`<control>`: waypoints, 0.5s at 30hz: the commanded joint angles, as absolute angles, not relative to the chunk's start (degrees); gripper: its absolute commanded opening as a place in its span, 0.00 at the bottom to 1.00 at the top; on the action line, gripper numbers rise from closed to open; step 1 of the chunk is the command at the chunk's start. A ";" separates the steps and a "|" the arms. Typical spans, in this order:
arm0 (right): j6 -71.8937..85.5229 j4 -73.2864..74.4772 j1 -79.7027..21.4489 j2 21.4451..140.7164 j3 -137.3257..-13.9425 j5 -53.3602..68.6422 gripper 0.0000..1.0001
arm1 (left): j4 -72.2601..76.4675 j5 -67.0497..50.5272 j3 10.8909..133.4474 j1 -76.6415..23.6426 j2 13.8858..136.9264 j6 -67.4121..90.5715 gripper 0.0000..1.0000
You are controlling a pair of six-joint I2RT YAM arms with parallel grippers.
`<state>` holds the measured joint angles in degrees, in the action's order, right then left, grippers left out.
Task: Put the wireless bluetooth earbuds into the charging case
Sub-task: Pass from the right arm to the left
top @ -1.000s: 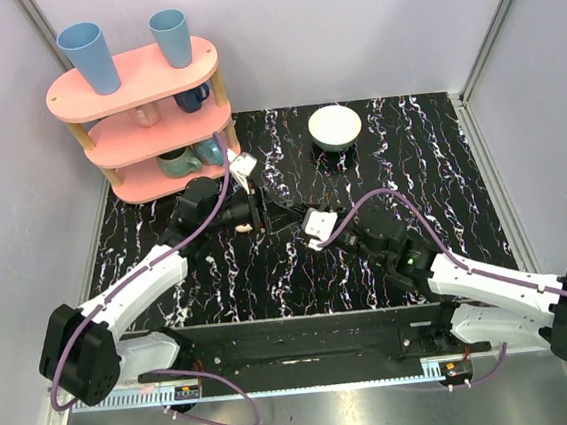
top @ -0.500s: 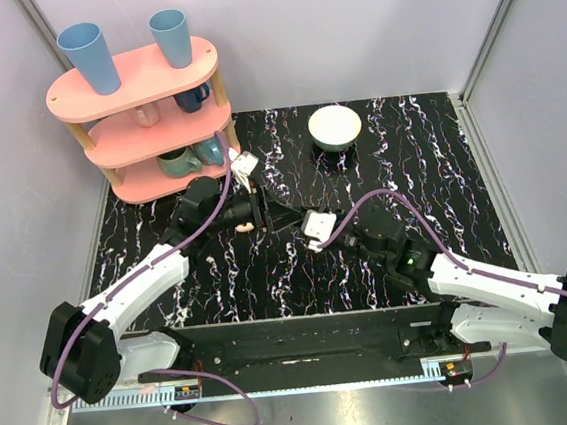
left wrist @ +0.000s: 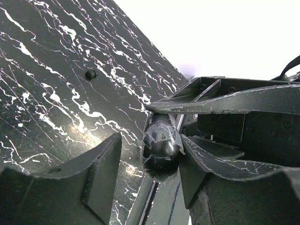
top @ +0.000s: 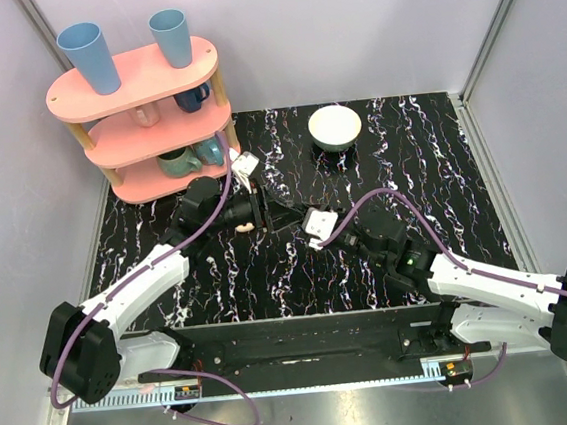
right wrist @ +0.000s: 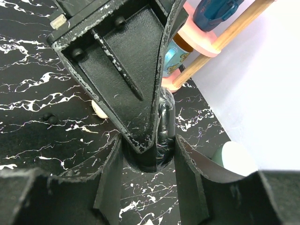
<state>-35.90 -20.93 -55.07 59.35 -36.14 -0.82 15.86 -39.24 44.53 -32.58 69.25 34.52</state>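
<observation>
Right gripper [top: 292, 222] shifted slightly, charging case [top: 247, 224] beside left gripper [top: 276, 217]

Top view: fixed high behind the arm bases, looking down and forward over the whole surface [top: 419, 159], from a distance. Left wrist view: set behind the left claw [top: 286, 219], looking along its fingers, low and very close. Right wrist view: set likewise behind the right claw [top: 302, 229], facing the left claw, with the shelf [right wrist: 187, 51] beyond. All three views share the spot where the claws meet.
</observation>
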 commanded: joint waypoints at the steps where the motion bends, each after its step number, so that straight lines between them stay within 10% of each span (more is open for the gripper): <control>1: -35.42 -25.05 -55.55 59.15 -35.86 -3.16 0.01 | 15.74 -39.02 46.67 -32.96 68.47 33.49 0.56; 15: -34.89 -24.43 -55.55 58.36 -35.60 -1.67 0.01 | 18.46 -37.62 45.79 -33.31 67.94 34.36 0.47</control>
<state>-35.73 -21.58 -55.09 59.35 -35.33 -1.67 13.93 -38.59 44.53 -32.97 69.10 34.11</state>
